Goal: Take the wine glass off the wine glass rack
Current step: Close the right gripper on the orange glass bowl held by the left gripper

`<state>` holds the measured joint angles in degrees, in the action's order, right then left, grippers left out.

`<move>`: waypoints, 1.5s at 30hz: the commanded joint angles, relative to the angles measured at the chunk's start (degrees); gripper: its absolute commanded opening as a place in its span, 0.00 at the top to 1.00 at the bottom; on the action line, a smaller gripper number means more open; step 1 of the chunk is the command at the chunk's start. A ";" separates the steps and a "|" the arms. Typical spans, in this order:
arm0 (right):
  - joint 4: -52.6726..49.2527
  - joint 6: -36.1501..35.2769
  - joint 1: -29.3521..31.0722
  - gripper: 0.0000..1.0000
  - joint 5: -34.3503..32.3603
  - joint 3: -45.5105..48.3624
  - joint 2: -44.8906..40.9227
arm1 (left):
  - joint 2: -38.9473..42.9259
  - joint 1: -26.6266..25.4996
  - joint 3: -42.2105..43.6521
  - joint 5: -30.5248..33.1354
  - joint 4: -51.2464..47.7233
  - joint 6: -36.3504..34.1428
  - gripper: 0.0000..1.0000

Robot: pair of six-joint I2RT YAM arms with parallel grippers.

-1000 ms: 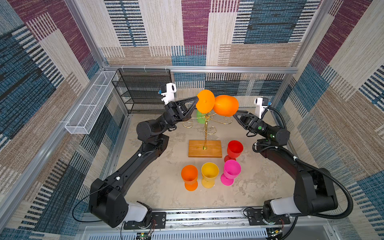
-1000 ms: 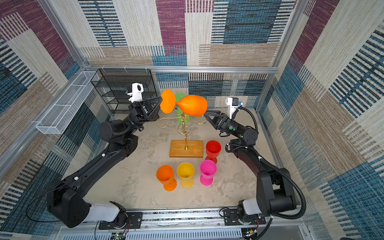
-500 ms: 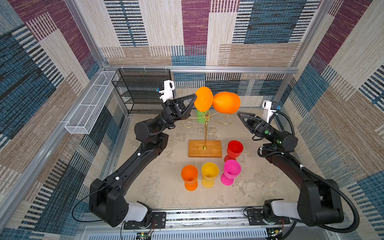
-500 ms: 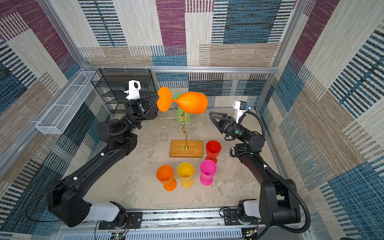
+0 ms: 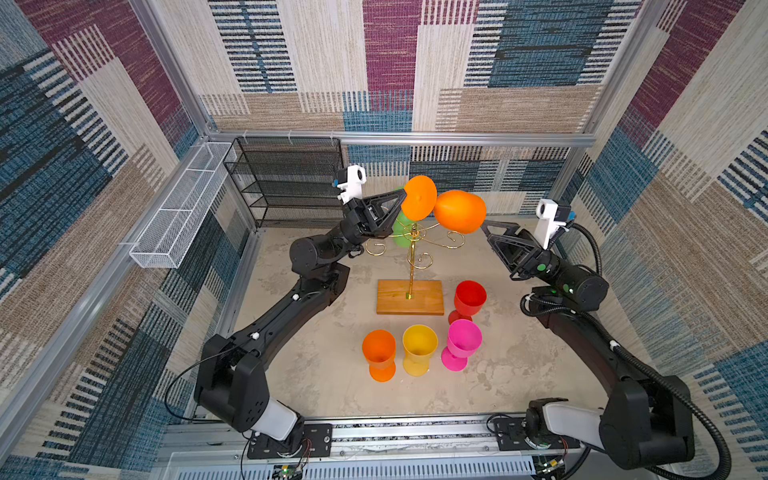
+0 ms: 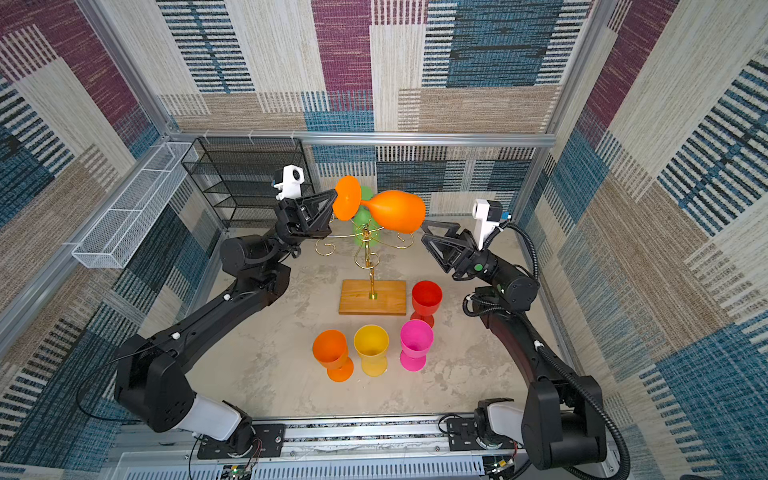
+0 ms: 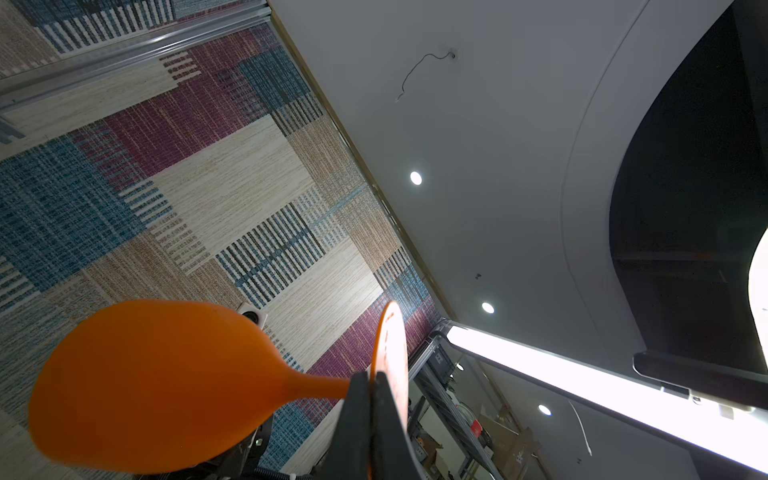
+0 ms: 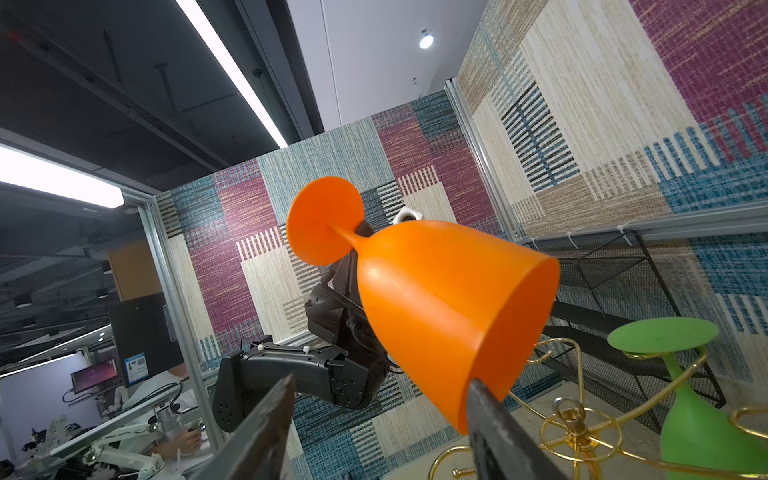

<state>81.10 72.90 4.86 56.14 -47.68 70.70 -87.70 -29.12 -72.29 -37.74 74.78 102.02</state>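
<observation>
An orange wine glass [image 5: 459,211] [image 6: 397,210] lies on its side in the air above the curled arms of the gold wine glass rack [image 5: 411,266] [image 6: 371,274], touching none of them. My left gripper [image 5: 401,199] [image 6: 332,197] [image 7: 371,382] is shut on the edge of its foot disc. The bowl [image 7: 145,386] [image 8: 436,299] points towards my right gripper [image 5: 486,228] [image 6: 426,232] [image 8: 380,382], which is open. One of its fingers [image 8: 498,424] sits right at the rim's lower edge. A green wine glass [image 5: 401,232] [image 8: 698,428] hangs upside down on the rack.
Upright on the table in front of the rack's wooden base [image 5: 409,297] stand a red glass [image 5: 469,297], a pink one [image 5: 463,340], a yellow one [image 5: 419,347] and another orange one [image 5: 379,353]. A black mesh shelf [image 5: 286,183] and a white wire basket [image 5: 183,203] line the back left.
My right arm has drawn back to the right, away from the bowl, with its jaws spreading wider. The left gripper keeps hold of the foot, and the glass has moved a little to the right with it.
</observation>
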 commanded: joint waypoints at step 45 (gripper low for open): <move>8.17 -8.88 -0.03 0.83 -1.12 2.45 -6.17 | -5.28 -4.01 -1.80 1.79 5.90 3.53 1.00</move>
<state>80.90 65.08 4.84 55.96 -45.34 64.97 -92.82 -33.12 -74.08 -35.92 79.05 106.32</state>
